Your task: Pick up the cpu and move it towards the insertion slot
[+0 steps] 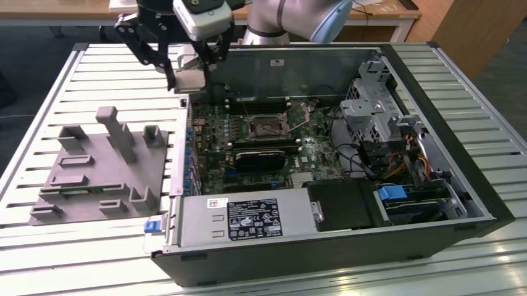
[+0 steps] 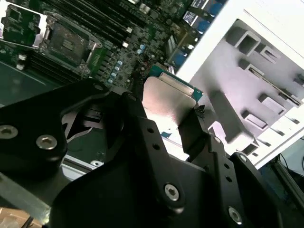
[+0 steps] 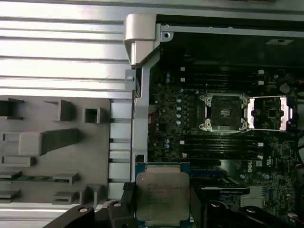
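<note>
Surface (image 1: 99,68) of pale slatted metal carries everything below me, and the largest thing on it is the open computer case (image 1: 329,246), lying on its side with the motherboard (image 1: 247,154) facing up. Beside the case, toward the exterior view's left, sits the grey tray (image 1: 99,172) with its upright posts and recesses; a thin green memory stick (image 3: 33,178) lies in one of its slots. On the motherboard the insertion slot (image 3: 225,112) stands open, its shiny metal frame around a dark centre and its hinged plate (image 3: 271,113) folded out to one side; the black heatsink block (image 1: 259,161) lies just beside it in the exterior view. My gripper (image 1: 191,77) hangs above the far corner of the case, over its edge next to the tray, and its black fingers (image 2: 197,130) are closed on the cpu (image 3: 163,197), pinching it at two opposite edges. The cpu is held flat, pale silver top up, well apart from the insertion slot.
</note>
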Tool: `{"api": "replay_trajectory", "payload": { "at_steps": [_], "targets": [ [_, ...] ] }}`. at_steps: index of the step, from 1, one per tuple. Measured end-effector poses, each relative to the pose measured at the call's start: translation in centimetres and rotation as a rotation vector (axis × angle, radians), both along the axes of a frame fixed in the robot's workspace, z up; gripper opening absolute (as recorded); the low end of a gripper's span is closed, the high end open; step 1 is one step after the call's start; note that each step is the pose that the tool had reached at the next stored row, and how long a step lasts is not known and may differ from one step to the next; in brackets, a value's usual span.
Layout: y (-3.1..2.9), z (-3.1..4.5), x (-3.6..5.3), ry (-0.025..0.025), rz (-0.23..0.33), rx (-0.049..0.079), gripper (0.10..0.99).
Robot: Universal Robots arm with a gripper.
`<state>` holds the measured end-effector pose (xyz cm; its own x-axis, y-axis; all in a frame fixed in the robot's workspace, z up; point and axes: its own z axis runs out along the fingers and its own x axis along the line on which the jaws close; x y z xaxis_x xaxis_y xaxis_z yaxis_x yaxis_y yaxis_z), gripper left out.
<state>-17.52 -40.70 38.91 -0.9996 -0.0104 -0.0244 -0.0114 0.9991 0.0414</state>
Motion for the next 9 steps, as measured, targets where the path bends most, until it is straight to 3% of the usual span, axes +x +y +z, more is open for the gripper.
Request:
{"api": "replay_trajectory", "payload": {
  "at_steps": [9],
  "targets": [
    [0.00,0.00,4.11,0.0011,0.000,0.000,0.541]
  ]
}}
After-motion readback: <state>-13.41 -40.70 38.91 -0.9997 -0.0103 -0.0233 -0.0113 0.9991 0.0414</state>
